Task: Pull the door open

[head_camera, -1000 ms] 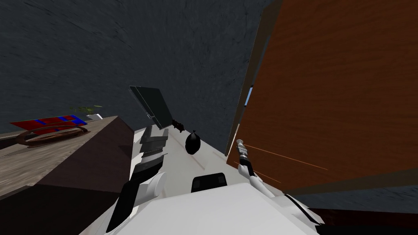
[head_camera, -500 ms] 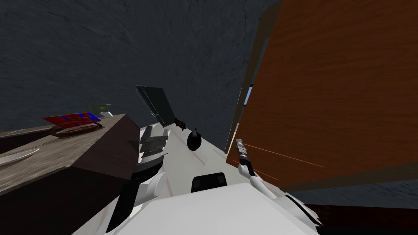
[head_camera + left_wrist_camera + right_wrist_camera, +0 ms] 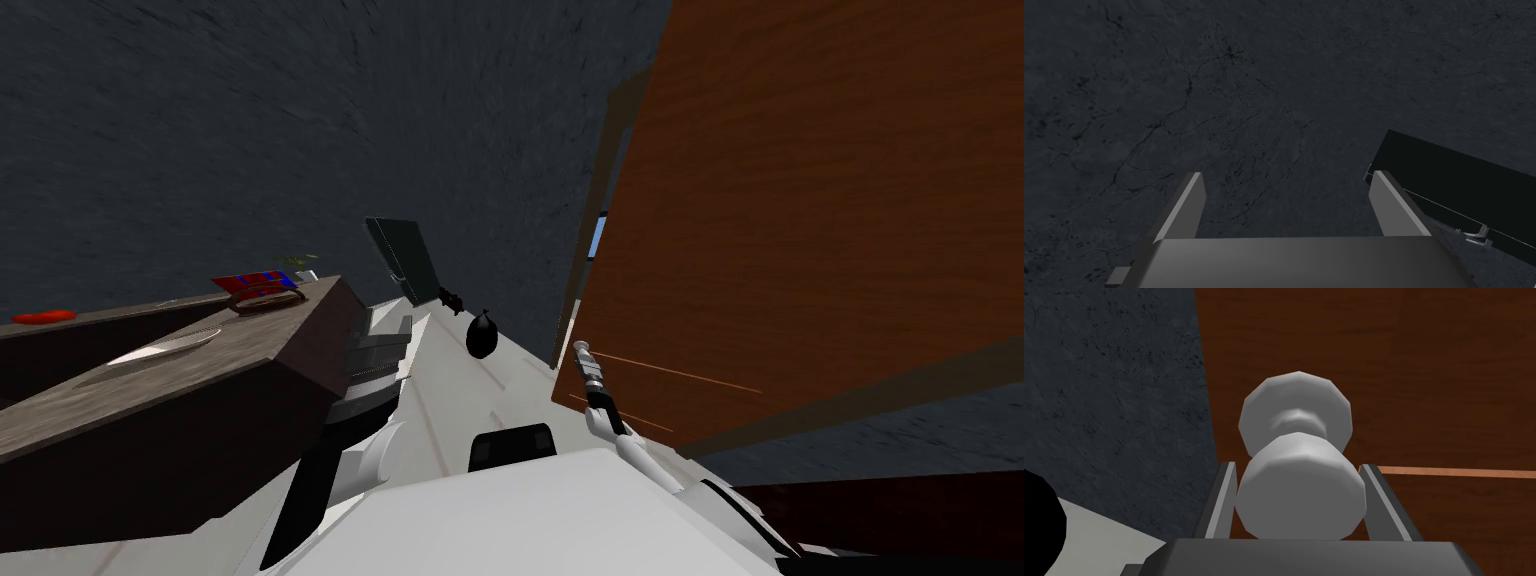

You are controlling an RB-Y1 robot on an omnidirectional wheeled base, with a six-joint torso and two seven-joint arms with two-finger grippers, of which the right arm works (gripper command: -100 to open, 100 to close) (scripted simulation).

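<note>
Fingers of the right gripper (image 3: 1298, 464) squeeze the grey knob (image 3: 1296, 413) on the brown door (image 3: 1424, 378). The left gripper (image 3: 1286, 173) hangs wide open by a dark wall (image 3: 1224, 75).

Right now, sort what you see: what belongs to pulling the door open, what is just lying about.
Job: brown door, grey knob, right gripper, fingers shut on the knob.
Lying about: dark counter, white plate, black round object, dark flat panel, left gripper (open, idle).

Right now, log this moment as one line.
right gripper: shut on grey knob | door: brown, ajar | left gripper: open, holding nothing
</note>
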